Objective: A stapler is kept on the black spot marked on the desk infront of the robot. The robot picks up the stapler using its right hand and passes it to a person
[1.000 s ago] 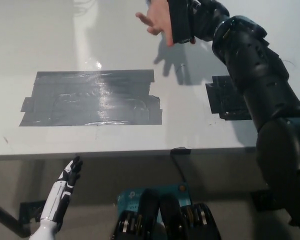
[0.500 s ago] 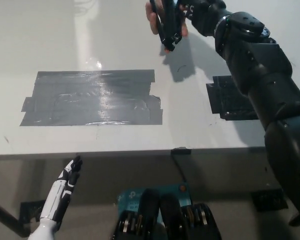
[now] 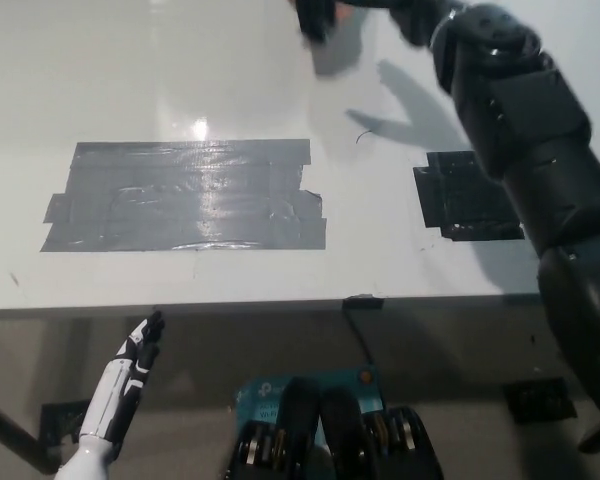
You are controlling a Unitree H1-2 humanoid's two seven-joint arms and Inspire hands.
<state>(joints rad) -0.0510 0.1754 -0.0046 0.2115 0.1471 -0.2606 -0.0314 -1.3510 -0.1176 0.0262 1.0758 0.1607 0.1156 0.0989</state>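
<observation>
The stapler (image 3: 315,20) is only a dark blurred shape at the top edge of my view, above the far side of the white desk (image 3: 230,90), with a person's hand (image 3: 302,8) beside it. My black right hand (image 3: 405,12) reaches up next to it, mostly cut off, so I cannot tell whether my fingers grip it. My white left hand (image 3: 130,375) hangs below the desk edge, fingers loosely extended, holding nothing, and the black tape spot (image 3: 465,195) lies bare.

Right arm (image 3: 520,130) outstretched, left hand (image 3: 130,375) low.
</observation>
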